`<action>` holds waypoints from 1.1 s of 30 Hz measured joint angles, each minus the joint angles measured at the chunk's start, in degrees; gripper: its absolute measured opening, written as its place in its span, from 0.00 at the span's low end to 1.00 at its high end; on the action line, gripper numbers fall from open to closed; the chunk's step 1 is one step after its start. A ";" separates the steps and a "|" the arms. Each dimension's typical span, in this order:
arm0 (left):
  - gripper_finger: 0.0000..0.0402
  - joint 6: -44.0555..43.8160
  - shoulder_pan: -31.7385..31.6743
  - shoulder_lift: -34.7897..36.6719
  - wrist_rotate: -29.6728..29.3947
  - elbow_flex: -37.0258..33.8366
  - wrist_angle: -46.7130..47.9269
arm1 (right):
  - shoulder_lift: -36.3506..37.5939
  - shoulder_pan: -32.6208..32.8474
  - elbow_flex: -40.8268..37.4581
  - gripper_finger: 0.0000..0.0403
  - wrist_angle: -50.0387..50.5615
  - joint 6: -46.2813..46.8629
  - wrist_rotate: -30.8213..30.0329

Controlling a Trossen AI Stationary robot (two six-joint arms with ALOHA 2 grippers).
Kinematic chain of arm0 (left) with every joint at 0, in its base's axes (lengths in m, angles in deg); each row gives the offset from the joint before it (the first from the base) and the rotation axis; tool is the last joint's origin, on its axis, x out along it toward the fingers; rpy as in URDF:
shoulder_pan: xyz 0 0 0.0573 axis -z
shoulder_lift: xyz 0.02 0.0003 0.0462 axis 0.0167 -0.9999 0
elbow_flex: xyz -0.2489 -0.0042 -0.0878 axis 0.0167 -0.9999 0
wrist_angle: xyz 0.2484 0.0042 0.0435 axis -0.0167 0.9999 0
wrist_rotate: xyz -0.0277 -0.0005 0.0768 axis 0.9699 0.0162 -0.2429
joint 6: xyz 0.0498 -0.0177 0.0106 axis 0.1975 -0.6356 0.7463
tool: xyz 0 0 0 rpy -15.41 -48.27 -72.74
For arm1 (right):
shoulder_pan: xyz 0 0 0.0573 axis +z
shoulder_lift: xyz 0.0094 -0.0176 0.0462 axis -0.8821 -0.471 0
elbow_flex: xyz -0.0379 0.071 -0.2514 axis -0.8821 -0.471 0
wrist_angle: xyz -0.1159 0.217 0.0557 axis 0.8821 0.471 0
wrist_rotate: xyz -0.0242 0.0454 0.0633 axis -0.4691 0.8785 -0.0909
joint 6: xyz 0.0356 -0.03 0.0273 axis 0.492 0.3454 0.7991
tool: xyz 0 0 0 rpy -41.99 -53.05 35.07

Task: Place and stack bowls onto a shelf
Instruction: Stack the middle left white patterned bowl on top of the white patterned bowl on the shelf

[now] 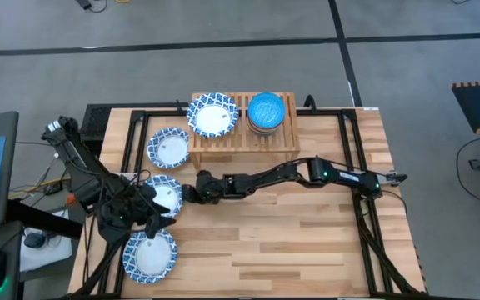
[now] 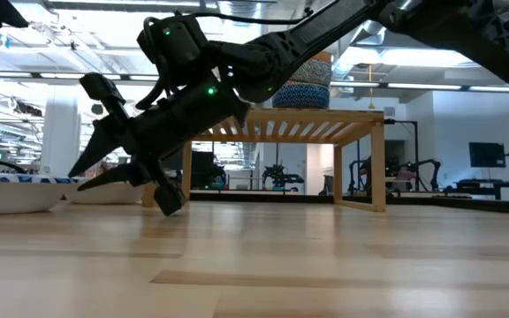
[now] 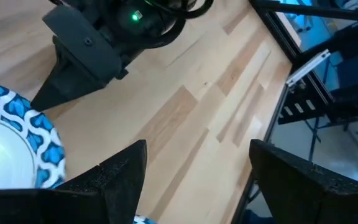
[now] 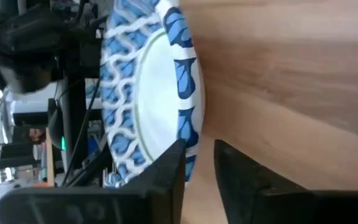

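Observation:
Several blue-and-white dishes show. One [image 1: 212, 114] rests on the left of the slatted wood shelf [image 1: 244, 142], next to a bright blue bowl [image 1: 267, 111] stacked on another bowl. One [image 1: 168, 147] lies on the table left of the shelf and one [image 1: 150, 254] near the front edge. My right gripper [image 1: 187, 193] reaches across the table to the right rim of a fourth dish [image 1: 165, 198] and is closing on it. My left gripper [image 1: 158, 218] is open and empty just in front of that dish. My right gripper does not yet pinch the dish's rim [image 4: 190, 152] on the side toward the table's right, one finger [image 4: 169, 171] above the rim and the other [image 4: 232, 171] below it. The fingers come nearly level from the table's right. Whether the dish is lifted clear of the table I cannot tell.
Black frame rails [image 1: 365, 208] run along the table's sides. The plank tabletop [image 1: 290, 242] lies in front of the shelf and right of the dishes. In the left wrist view the right gripper [image 3: 82, 59] stands close by, beside the dish [image 3: 17, 143].

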 joint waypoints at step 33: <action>0.67 -1.71 -2.76 0.00 2.30 0.00 0.25 | -4.15 -0.88 1.20 0.24 -7.04 -4.81 0.63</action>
